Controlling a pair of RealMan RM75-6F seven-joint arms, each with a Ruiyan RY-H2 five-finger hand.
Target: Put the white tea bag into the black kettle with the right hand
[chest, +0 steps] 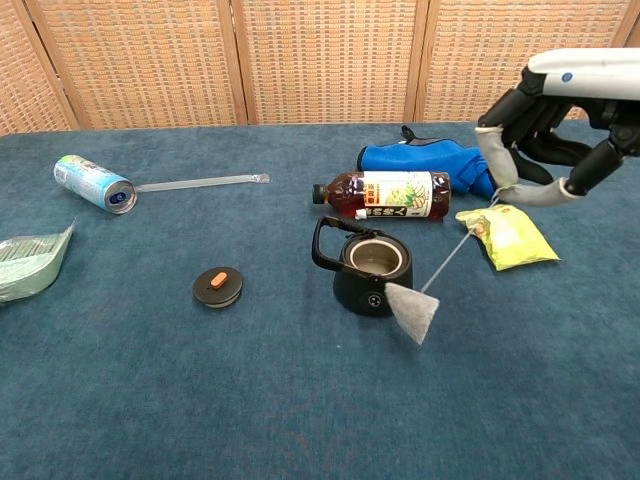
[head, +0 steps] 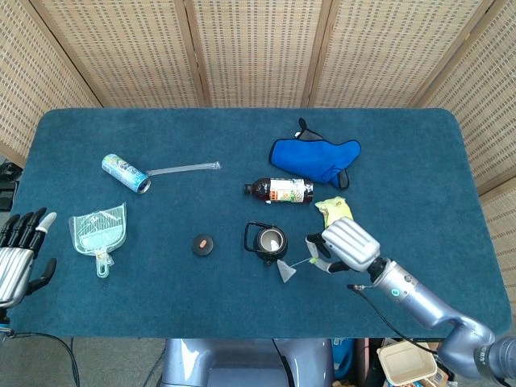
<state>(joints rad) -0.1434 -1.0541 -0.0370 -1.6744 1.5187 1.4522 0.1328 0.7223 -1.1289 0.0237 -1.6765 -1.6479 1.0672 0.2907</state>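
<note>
The right hand (chest: 545, 150) pinches the string of the tea bag (chest: 411, 311) between thumb and a finger, its other fingers curled loosely. The bag dangles at the end of the taut, slanting string, just to the right of the kettle (chest: 372, 272) and in front of it, outside its open mouth. In the chest view the bag overlaps the kettle's lower right wall; whether it touches I cannot tell. The kettle stands upright on the table (head: 242, 145) with its handle to the left. Its lid (chest: 218, 286) lies well to the left. Behind the kettle lies a bottle (chest: 385, 194) on its side, with a blue mitt (chest: 430, 163) beyond it and a yellow packet (chest: 512, 236) under the hand. The left hand (head: 20, 254) hangs off the table's left edge, empty, fingers spread.
</note>
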